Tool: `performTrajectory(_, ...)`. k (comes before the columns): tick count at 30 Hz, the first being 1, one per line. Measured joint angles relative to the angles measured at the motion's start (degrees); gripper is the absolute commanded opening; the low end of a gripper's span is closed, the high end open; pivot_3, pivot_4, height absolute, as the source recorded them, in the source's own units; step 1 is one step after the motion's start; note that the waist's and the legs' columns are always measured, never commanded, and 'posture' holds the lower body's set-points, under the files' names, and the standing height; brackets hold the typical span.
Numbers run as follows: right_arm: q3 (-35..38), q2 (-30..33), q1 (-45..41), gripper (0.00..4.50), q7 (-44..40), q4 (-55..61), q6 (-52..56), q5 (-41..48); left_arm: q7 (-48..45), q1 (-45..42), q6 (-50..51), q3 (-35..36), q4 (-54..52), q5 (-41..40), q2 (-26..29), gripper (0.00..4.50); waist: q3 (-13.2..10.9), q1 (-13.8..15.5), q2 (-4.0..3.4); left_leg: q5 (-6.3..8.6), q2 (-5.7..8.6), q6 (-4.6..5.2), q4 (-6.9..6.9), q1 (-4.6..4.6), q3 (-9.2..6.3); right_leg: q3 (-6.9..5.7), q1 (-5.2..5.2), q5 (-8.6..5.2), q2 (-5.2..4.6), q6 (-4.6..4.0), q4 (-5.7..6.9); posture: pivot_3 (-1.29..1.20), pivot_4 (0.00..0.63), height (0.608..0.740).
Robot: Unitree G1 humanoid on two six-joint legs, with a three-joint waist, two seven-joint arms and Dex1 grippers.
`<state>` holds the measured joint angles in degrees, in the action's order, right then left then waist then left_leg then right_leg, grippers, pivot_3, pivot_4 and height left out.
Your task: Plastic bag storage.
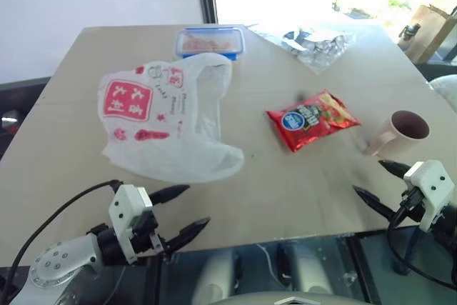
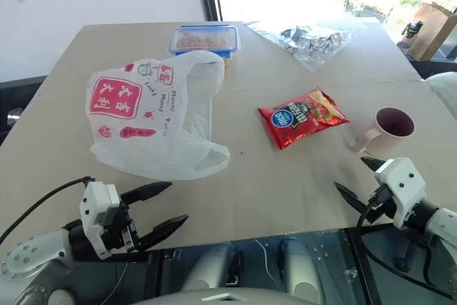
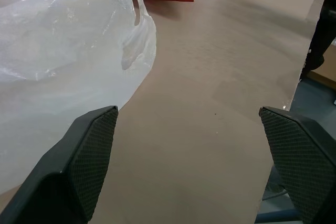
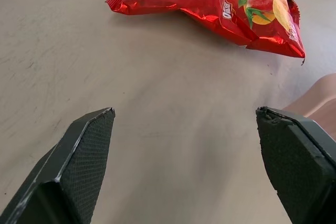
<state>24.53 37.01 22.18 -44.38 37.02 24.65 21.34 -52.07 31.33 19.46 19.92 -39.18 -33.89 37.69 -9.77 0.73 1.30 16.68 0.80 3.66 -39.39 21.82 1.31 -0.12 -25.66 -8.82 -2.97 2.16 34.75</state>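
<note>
Right now the plastic bag (image 1: 168,123) lies flat and crumpled on the left half of the beige table (image 1: 285,183), its red square logo with white characters facing up toward the far-left corner and one loop handle arching toward the back, and nothing is gripping it. Down at the near edge, the left gripper (image 1: 184,211) hangs just short of the bag's nearest fold, two black fingers spread wide with nothing between them, pointing in toward the table's middle; through the left wrist view the bag (image 3: 68,51) billows pale and translucent just beyond one finger (image 3: 89,150), apart from it. Over on the other side, the right gripper (image 1: 377,183) sits at the near-right edge, jaws likewise splayed and empty, aimed inward. Just beyond it stands a pink mug (image 1: 401,131) with a dark inside, upright, handle turned toward the table's middle. Between the mug and the bag lies a glossy red snack packet (image 1: 312,119) with a blue round logo, flat on the surface and clear of both; the right wrist view catches it (image 4: 220,3) lying ahead of the open fingers, with the mug's pink wall (image 4: 320,103) close beside one fingertip. At the far edge, a clear food box with a blue lid rim (image 1: 209,41) rests just behind the bag's handle, and a clear silvery wrapper (image 1: 318,42) sprawls toward the far right.
</note>
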Motion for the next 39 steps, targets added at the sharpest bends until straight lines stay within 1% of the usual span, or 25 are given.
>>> performTrajectory(4,-0.1,0.2,0.0,4.35,-0.3,-0.4,-1.2,-0.3,0.9,-0.7,0.3,-0.6,-1.0,-0.2,-0.1,4.50,0.0,0.0,0.00,0.00,0.00,0.00,0.00,0.01,0.00,0.00,0.00,0.00,-0.01,0.00,-0.01,0.00,0.150,0.740)
performTrajectory(6,-0.9,0.3,-0.2,4.35,-0.8,-0.9,-2.6,-0.5,1.2,-1.7,1.1,-2.1,-2.5,-1.4,-0.1,4.50,0.0,0.0,0.00,0.00,0.00,0.00,0.00,0.00,0.00,-0.01,0.01,0.00,-0.01,0.00,0.00,0.00,0.150,0.740)
performTrajectory(12,-1.7,0.3,-0.8,4.35,-1.9,-1.1,-3.8,0.9,3.3,-6.0,5.0,-3.5,-4.6,-6.3,0.8,4.50,0.0,0.0,0.00,0.00,-0.01,0.00,0.00,0.00,-0.02,-0.01,0.01,0.00,0.03,0.00,0.01,0.00,0.150,0.740)
performTrajectory(16,-2.7,0.3,-0.7,4.35,-3.0,-0.2,-4.9,2.1,9.3,-12.7,11.8,-6.8,-5.2,-10.5,0.8,4.50,0.0,0.1,-0.01,-0.01,0.00,0.01,0.00,-0.02,-0.03,-0.01,0.05,0.01,0.04,0.01,0.01,0.00,0.150,0.740)
performTrajectory(19,-3.0,0.8,-1.3,4.35,-3.2,0.8,-5.1,2.6,13.8,-18.1,16.2,-9.9,-3.5,-12.2,-0.9,4.50,0.0,0.1,-0.02,-0.01,0.01,0.01,-0.01,-0.05,-0.02,0.01,0.08,0.01,0.07,0.01,0.02,0.00,0.150,0.740)
performTrajectory(20,-3.0,0.9,-1.5,4.35,-3.1,0.8,-5.1,2.6,16.1,-21.4,18.2,-11.2,-1.4,-12.8,-2.4,4.50,0.0,0.1,-0.01,-0.01,0.02,0.01,-0.01,-0.06,-0.02,0.01,0.09,0.01,0.08,0.01,0.04,0.00,0.150,0.740)
performTrajectory(24,-3.3,1.4,-1.9,4.35,-2.6,1.8,-5.0,2.5,18.8,-27.5,21.5,-14.3,1.9,-14.4,-4.6,4.50,0.0,0.1,0.02,-0.02,0.03,0.00,-0.01,-0.04,-0.03,0.01,0.07,0.01,0.12,0.00,0.05,0.00,0.150,0.740)
performTrajectory(27,-3.2,2.0,-2.0,4.35,-2.3,3.2,-4.9,2.7,17.2,-29.6,19.6,-15.8,2.2,-12.0,-3.8,4.50,0.0,0.0,0.03,-0.02,0.02,0.00,0.00,-0.05,0.01,0.04,0.06,0.01,0.14,-0.01,0.04,0.00,0.150,0.740)
performTrajectory(30,-3.0,2.1,-2.2,4.35,-1.7,3.5,-4.8,2.9,10.9,-29.3,13.3,-16.1,2.3,-7.3,-0.4,4.50,0.0,0.0,0.02,-0.02,0.01,-0.01,0.00,-0.04,0.02,0.05,0.05,0.01,0.15,-0.02,0.02,0.00,0.150,0.740)
performTrajectory(32,-3.0,2.1,-2.9,4.35,-1.3,3.5,-4.7,3.0,5.6,-29.3,11.6,-14.5,2.6,-8.4,2.0,4.50,0.0,0.0,0.02,-0.02,0.01,-0.01,0.00,-0.04,0.02,0.05,0.04,0.01,0.13,-0.02,0.02,0.00,0.150,0.740)
performTrajectory(36,-3.8,2.1,-4.4,4.35,-0.9,3.5,-4.7,2.8,1.7,-31.1,11.7,-10.2,4.6,-11.3,5.1,4.50,0.0,0.0,0.02,-0.02,0.00,0.00,-0.01,-0.04,0.00,0.02,0.04,0.01,0.12,-0.01,0.03,0.00,0.150,0.740)
performTrajectory(38,-4.5,2.1,-5.3,4.35,-0.5,3.3,-4.8,2.6,1.2,-31.8,11.3,-9.7,4.6,-10.2,6.4,4.50,0.0,0.1,0.01,-0.01,0.02,0.00,0.00,-0.04,0.02,0.03,0.04,0.00,0.12,-0.01,0.02,0.00,0.150,0.740)
performTrajectory(39,-5.2,2.1,-5.9,4.35,-0.3,2.9,-4.8,2.5,1.7,-32.3,11.1,-10.1,4.6,-8.0,7.2,4.50,0.0,0.1,0.02,-0.01,0.02,0.00,0.00,-0.02,0.01,0.03,0.04,0.01,0.13,-0.01,0.00,0.00,0.150,0.740)
